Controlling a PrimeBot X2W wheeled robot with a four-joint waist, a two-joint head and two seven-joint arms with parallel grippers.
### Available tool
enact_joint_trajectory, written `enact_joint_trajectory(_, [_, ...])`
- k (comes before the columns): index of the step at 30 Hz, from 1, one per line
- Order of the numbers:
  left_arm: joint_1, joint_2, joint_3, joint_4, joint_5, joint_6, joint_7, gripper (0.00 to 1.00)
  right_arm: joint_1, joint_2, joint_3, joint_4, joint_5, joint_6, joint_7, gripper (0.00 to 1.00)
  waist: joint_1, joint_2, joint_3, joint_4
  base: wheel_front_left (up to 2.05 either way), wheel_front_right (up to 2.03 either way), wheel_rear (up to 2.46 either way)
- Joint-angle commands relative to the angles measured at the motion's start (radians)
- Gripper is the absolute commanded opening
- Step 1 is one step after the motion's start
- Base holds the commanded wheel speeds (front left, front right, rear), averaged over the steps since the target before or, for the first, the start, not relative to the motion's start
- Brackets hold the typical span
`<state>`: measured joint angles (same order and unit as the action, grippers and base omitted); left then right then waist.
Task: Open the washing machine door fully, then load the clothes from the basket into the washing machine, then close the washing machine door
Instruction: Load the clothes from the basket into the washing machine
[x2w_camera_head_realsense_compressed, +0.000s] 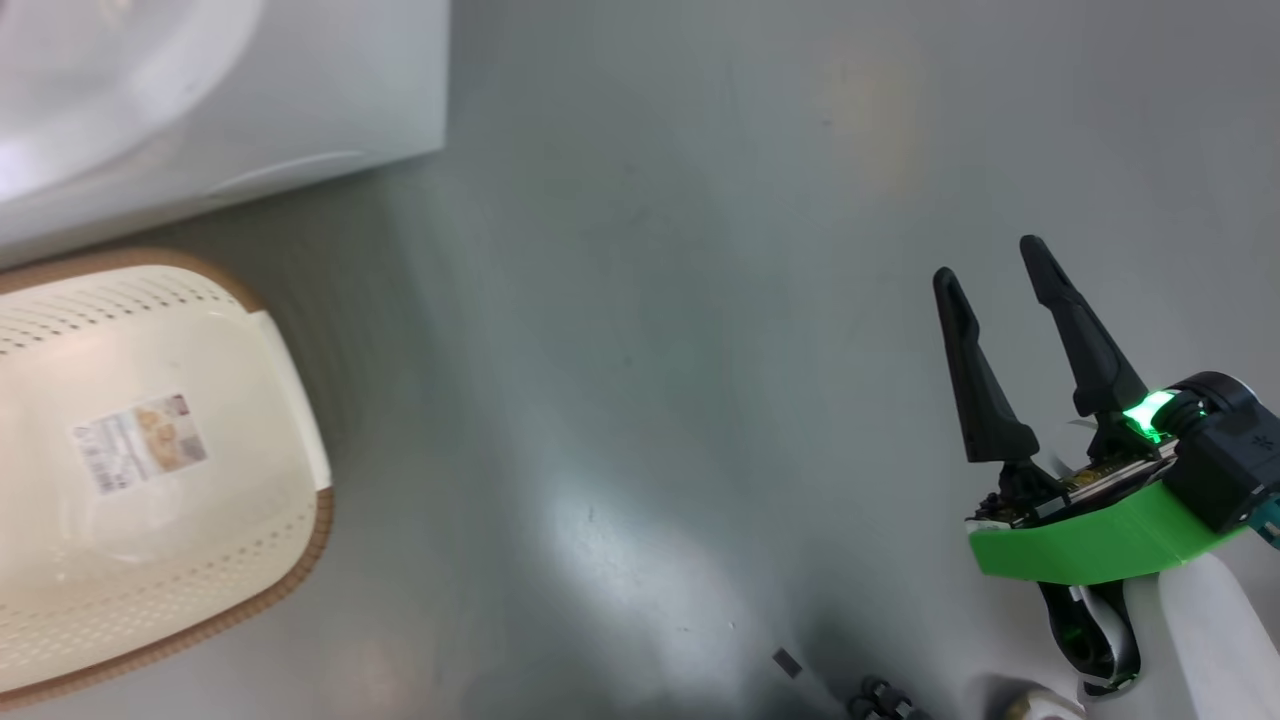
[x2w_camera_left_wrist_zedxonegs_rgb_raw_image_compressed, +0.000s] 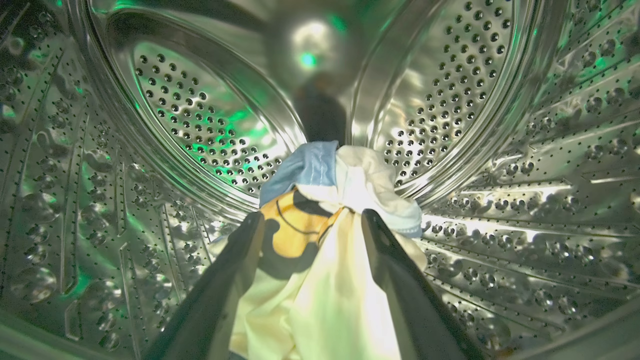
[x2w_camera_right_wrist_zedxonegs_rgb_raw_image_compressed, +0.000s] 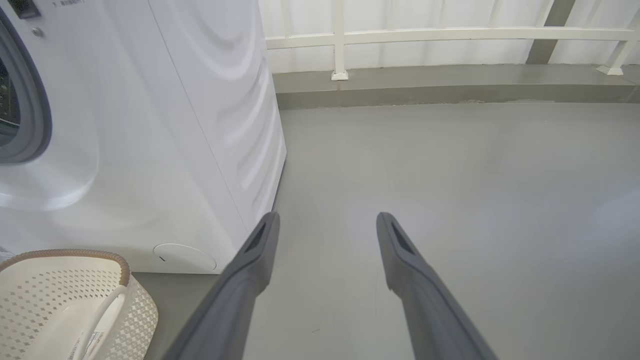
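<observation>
Washing machine (x2w_camera_right_wrist_zedxonegs_rgb_raw_image_compressed: 150, 125): white box left of right gripper (x2w_camera_right_wrist_zedxonegs_rgb_raw_image_compressed: 325, 220), well apart. Steel drum (x2w_camera_left_wrist_zedxonegs_rgb_raw_image_compressed: 475, 75) all round left gripper (x2w_camera_left_wrist_zedxonegs_rgb_raw_image_compressed: 312, 216) (gripper inside machine).

Floor (x2w_camera_head_realsense_compressed: 650, 350): grey, under right gripper.

Basket (x2w_camera_head_realsense_compressed: 150, 450): on floor just beside machine front, far left of right gripper, bottom label showing.

Clothes (x2w_camera_left_wrist_zedxonegs_rgb_raw_image_compressed: 325, 260): blue, white and orange-print bunch inside drum, lodged between left gripper's fingers, touching both.

Left gripper: jaws spread wide, cloth filling gap.

Right gripper: jaws wide apart, hovering over floor.

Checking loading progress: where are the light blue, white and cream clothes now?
Left wrist view: the light blue, white and cream clothes bunch between the spread fingers of the left claw, inside the washing machine's perforated steel drum.
</observation>
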<state>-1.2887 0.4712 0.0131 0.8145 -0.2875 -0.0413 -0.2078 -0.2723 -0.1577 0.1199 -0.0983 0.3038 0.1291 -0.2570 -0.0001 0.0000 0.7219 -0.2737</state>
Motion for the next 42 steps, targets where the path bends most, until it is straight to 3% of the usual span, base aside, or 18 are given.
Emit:
enact_joint_trajectory(1, [0.04, 0.046, 0.006, -0.013, -0.001, -0.007, -0.014, 1.0, 0.032, -0.015, 0.011, -0.019, 0.0, 0.002, -0.005, 1.0, 0.0001, 0.0, -0.037, 0.032, 0.0, 0.0, 0.0])
enact_joint_trajectory(10, [0.26, -0.019, 0.053, -0.107, -0.031, 0.018, -0.053, 1.0, 0.076, -0.049, -0.019, -0.017, -0.014, 0.002, -0.005, 1.0, 0.0001, 0.0, -0.145, 0.116, 0.0, 0.0, 0.0])
enact_joint_trajectory(16, [0.507, -0.098, 0.111, -0.354, -0.019, 0.034, -0.054, 1.0, 0.113, -0.062, -0.029, -0.006, -0.024, 0.002, -0.005, 1.0, 0.0001, 0.0, -0.226, 0.165, 0.0, 0.0, 0.0])
enact_joint_trajectory(20, [0.751, -0.18, 0.136, -0.565, 0.019, 0.045, -0.054, 1.0, 0.15, -0.071, -0.031, 0.008, -0.031, 0.002, -0.005, 1.0, 0.0001, 0.0, -0.299, 0.195, 0.0, 0.0, 0.0])
enact_joint_trajectory(29, [1.089, -0.303, 0.144, -0.8, 0.081, 0.083, -0.054, 1.0, 0.2, -0.09, -0.019, 0.027, -0.042, 0.002, -0.005, 1.0, 0.0001, 0.0, -0.405, 0.222, 0.0, 0.0, 0.0])
enact_joint_trajectory(35, [1.252, -0.364, 0.104, -0.863, 0.11, 0.082, -0.054, 1.0, 0.251, -0.097, -0.016, 0.044, -0.049, 0.002, -0.005, 1.0, 0.0001, 0.0, -0.49, 0.256, 0.0, 0.0, 0.0])
enact_joint_trajectory(42, [1.373, -0.385, 0.061, -0.863, 0.121, 0.078, -0.054, 1.0, 0.301, -0.091, 0.005, 0.063, -0.055, 0.002, -0.005, 1.0, 0.0001, 0.0, -0.581, 0.274, 0.0, 0.0, 0.0])
